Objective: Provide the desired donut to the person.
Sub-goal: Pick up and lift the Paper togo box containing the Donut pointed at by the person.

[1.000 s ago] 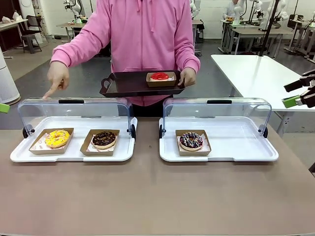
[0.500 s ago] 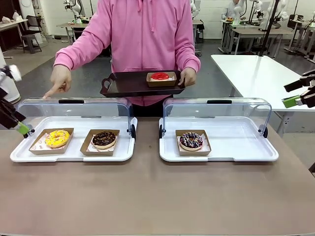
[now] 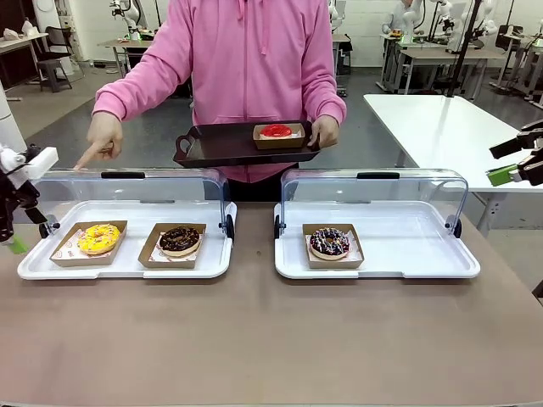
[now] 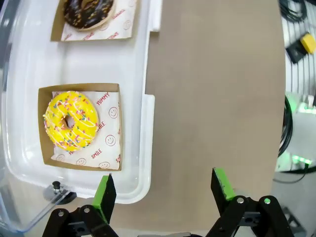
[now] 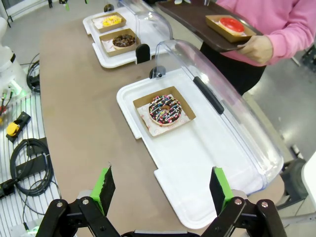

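Over at the far left end of the worktop (image 3: 254,339) we've got the left tool (image 4: 162,185), green pads spread wide with nothing between them. From its wrist camera, one pad sits over the end rim of the left white tray (image 4: 133,143) and the other over bare brown surface. Just ahead of it on that tray is the yellow donut (image 3: 98,238) in a cardboard box, with a chocolate donut (image 3: 179,240) in its own box beside it. The clear lid (image 3: 127,191) is flipped up behind them.

Above the lid's left end, the person (image 3: 254,59) in the pink hoodie has a pointing hand (image 3: 103,136), index finger aimed down on the yellow donut's side. Their other hand (image 3: 323,132) holds a dark tray (image 3: 221,146) carrying a red donut (image 3: 275,131) in a box.

Moving right, the second white tray (image 3: 424,254) also has its cover raised and holds one sprinkled donut (image 3: 329,242). Far right, the right tool (image 5: 162,187) hangs off past the worktop's edge, well apart from everything, pads spread and empty.
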`<state>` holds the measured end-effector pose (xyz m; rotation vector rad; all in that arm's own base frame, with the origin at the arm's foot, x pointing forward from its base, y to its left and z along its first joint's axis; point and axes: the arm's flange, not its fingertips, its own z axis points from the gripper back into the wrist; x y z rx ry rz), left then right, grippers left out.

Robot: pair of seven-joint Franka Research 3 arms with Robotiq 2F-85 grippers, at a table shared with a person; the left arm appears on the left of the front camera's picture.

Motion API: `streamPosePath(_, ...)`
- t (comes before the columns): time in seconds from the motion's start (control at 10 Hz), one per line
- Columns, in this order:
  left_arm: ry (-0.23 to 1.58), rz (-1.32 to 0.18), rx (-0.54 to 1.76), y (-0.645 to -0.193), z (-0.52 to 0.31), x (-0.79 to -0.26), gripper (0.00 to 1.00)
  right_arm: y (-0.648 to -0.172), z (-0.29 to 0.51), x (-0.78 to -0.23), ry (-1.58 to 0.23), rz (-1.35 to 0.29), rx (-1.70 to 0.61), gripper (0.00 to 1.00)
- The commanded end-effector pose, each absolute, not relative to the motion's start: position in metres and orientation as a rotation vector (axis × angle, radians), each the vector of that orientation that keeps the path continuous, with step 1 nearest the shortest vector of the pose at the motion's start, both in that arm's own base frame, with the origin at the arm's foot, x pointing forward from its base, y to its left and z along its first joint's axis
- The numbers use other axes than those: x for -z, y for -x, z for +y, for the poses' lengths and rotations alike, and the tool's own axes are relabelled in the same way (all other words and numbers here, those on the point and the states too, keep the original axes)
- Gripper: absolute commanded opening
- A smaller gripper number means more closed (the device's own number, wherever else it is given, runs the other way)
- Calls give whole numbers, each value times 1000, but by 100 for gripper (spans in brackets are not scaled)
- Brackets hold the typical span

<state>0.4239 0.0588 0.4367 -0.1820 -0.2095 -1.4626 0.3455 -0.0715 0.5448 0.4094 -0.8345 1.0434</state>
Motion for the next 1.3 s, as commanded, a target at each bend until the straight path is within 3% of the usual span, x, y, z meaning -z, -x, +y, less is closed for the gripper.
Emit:
streamPosePath(0.0, 395, -30, 1596, -443, 90, -437, 100, -345, -72, -543, -419, -836, -1053, 100)
streamPosePath(0.1, 182, -209, 1463, -424, 59, -437, 100, -345, -72, -543, -419, -836, -1053, 100)
streamPosePath(0.4, 244, -167, 1522, -430, 70, -435, 100, -345, -72, -543, -419, -836, -1053, 100)
streamPosePath(0.6, 326, -217, 1588, -451, 69, -403, 100, -345, -72, -543, -419, -836, -1053, 100)
streamPosePath(1.2, 192, -267, 1548, -480, 62, -350, 100, -345, -72, -543, -419, -836, -1053, 100)
